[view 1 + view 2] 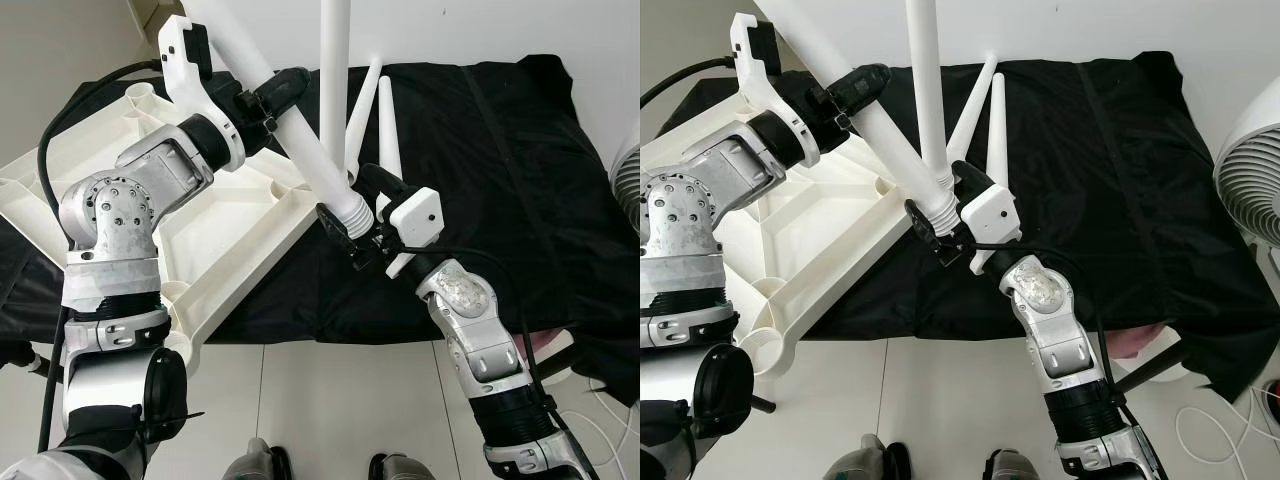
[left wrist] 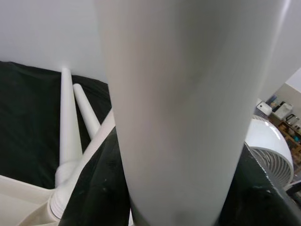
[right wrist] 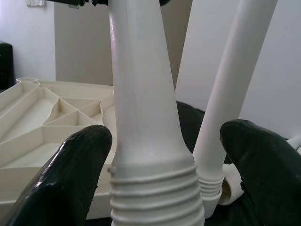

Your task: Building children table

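The upturned white tabletop [image 1: 230, 215] lay ribbed side up on a black cloth [image 1: 480, 180], and everything else sat around it. One white leg [image 1: 335, 60] stood upright at the tabletop's corner nearest the cloth's middle, apparently already seated in its socket. Two more spare legs [image 1: 992, 130] lay flat on the cloth just beyond that corner, side by side and fanned slightly apart.

A fourth leg, the slanted leg [image 1: 290, 120], ran diagonally above the tabletop, its threaded end [image 1: 356, 212] low beside the same corner. The left tool [image 1: 262, 100] was clamped round the upper part of the slanted leg above the tabletop; in the left wrist view its black fingers [image 2: 101, 188] pressed against both sides of the shaft. The right tool [image 1: 350, 225] sat at the threaded end, just off the tabletop's corner. In the right wrist view its fingers [image 3: 75, 174] stood spread to either side of the threads with a gap showing on each side, so it looked open around the leg rather than gripping it, though the head views were too cluttered there to be sure.

Past the cloth's far edge from the tabletop stood a white fan [image 1: 1255, 170].
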`<state>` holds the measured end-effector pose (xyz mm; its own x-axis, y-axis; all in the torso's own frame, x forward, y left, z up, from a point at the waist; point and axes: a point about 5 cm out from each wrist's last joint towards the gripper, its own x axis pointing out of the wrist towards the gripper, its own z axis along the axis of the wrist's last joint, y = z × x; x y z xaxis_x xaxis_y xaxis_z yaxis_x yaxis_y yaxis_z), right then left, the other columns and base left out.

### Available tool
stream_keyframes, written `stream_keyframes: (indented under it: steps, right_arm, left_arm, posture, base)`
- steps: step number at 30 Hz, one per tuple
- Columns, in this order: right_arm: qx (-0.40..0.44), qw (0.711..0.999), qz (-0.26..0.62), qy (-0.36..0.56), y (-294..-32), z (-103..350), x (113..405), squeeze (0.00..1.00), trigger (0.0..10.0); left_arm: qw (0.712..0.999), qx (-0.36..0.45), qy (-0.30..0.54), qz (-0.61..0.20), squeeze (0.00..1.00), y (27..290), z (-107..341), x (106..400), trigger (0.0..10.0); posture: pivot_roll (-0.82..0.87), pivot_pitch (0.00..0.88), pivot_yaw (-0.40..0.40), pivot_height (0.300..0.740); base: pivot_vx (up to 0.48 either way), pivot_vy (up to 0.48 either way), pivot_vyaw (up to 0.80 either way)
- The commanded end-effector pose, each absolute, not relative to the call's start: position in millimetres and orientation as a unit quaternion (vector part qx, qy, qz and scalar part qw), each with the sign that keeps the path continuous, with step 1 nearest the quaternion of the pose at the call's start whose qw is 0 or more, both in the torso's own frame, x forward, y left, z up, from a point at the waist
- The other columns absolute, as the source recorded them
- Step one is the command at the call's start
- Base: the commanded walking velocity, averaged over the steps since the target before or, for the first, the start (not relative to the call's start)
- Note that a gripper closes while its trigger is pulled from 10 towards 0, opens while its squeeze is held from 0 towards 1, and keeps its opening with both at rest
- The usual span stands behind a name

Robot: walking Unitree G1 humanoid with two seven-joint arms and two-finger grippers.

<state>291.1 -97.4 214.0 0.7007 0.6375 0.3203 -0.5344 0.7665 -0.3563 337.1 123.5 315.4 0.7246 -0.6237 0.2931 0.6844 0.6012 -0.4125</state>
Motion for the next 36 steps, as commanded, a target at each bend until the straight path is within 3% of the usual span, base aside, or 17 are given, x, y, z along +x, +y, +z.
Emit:
stream_keyframes:
  steps: [1, 17, 28, 36]
  right_arm:
    - [-0.105, 0.916, 0.33, -0.201, -98, 214, 289, 0.0, 10.0]
    - [-0.11, 0.91, 0.36, -0.174, -102, 228, 292, 0.0, 10.0]
    - [-0.125, 0.913, 0.367, -0.124, -81, 245, 312, 0.0, 10.0]
    - [-0.132, 0.914, 0.371, -0.1, -72, 245, 319, 0.0, 10.0]
  left_arm:
    - [0.902, -0.237, -0.083, -0.352, 0.0, 132, 320, 335, 10.0]
    - [0.917, -0.186, -0.103, -0.338, 0.0, 131, 321, 336, 10.0]
    - [0.928, -0.081, -0.132, -0.34, 0.0, 95, 313, 326, 10.0]
    - [0.927, -0.059, -0.153, -0.337, 0.0, 86, 317, 322, 10.0]
  posture:
    - [-0.08, 0.095, 0.091, 0.74]
    - [-0.09, 0.117, 0.092, 0.74]
    - [-0.09, 0.11, 0.077, 0.74]
    - [-0.09, 0.111, 0.075, 0.74]
  base:
    - [0.0, 0.0, 0.0]
    - [0.0, 0.0, 0.0]
    - [0.0, 0.0, 0.0]
    - [0.0, 0.0, 0.0]
